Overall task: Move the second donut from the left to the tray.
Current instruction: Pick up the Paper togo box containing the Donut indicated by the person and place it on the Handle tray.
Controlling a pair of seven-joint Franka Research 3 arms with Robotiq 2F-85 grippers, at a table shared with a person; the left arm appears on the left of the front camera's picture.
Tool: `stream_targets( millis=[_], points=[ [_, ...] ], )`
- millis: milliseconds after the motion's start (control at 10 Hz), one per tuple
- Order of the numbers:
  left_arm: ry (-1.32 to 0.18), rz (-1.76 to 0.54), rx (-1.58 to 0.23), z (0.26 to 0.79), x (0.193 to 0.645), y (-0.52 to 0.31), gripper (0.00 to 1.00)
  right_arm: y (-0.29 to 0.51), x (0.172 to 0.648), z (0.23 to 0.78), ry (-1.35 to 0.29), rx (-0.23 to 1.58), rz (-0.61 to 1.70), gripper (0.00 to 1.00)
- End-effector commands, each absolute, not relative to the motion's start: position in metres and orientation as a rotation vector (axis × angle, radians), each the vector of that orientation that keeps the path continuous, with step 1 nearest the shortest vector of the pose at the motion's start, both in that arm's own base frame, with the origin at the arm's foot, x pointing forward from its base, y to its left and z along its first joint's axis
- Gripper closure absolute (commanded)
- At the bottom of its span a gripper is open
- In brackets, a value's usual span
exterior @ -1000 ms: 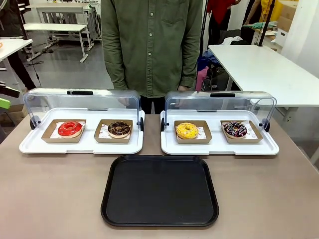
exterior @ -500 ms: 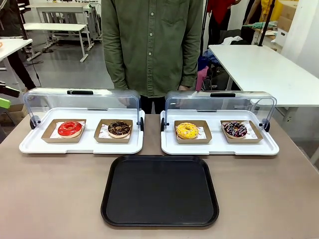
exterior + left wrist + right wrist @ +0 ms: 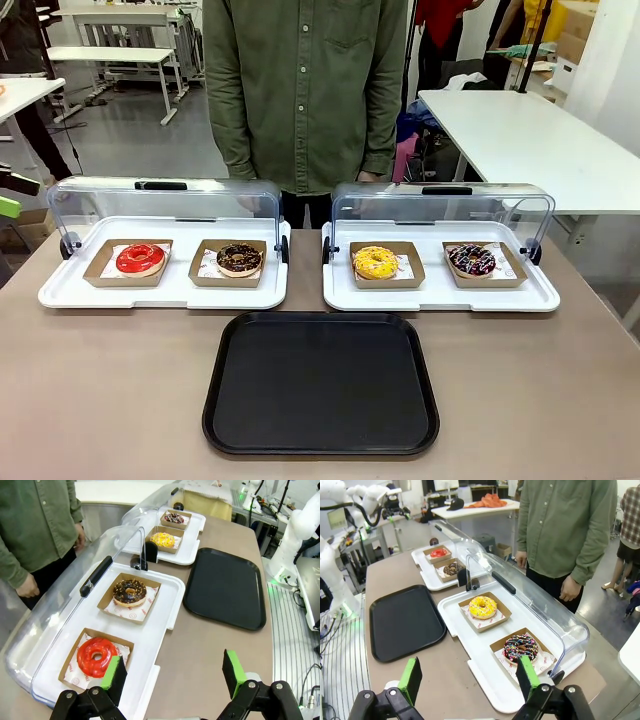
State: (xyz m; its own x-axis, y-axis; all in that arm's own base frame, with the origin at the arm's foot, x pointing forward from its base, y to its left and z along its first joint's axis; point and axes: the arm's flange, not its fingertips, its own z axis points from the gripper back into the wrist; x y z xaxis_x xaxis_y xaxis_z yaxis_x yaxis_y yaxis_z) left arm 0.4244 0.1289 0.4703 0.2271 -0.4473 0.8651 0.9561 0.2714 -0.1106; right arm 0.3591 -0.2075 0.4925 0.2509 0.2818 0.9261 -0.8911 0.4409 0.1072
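The second donut from the left point(image 3: 239, 258) is dark chocolate with pale sprinkles and sits in a brown cardboard holder on the left white display tray point(image 3: 160, 297); the left wrist view shows this donut point(image 3: 129, 592) ahead of my left gripper point(image 3: 174, 671), which hangs open above the table edge near the red donut point(image 3: 95, 656). The black tray point(image 3: 321, 383) lies bare in front of the display trays. My right gripper point(image 3: 470, 677) is open, hovering near the right display tray point(image 3: 485, 667).
A red donut point(image 3: 139, 258) sits left of the chocolate one. The right display tray point(image 3: 440, 298) holds a yellow donut point(image 3: 374, 262) and a dark donut with pink and white sprinkles point(image 3: 471, 259). Clear lids stand raised behind both. A person point(image 3: 305, 90) stands at the far side.
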Motion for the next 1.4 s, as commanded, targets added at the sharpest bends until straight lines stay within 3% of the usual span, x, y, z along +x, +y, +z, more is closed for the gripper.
stream_targets(
  millis=[0, 1300],
  points=[
    [-0.832, -1.108, -0.761, 0.4710, 0.4243, 0.1290, 0.00, -0.2082, 0.3621, 0.4943, -1.043, 0.743, 0.920, 0.00],
    [-0.832, -1.108, -0.761, 0.4710, 0.4243, 0.1290, 0.00, -0.2082, 0.3621, 0.4943, -1.043, 0.743, 0.920, 0.00]
  ],
)
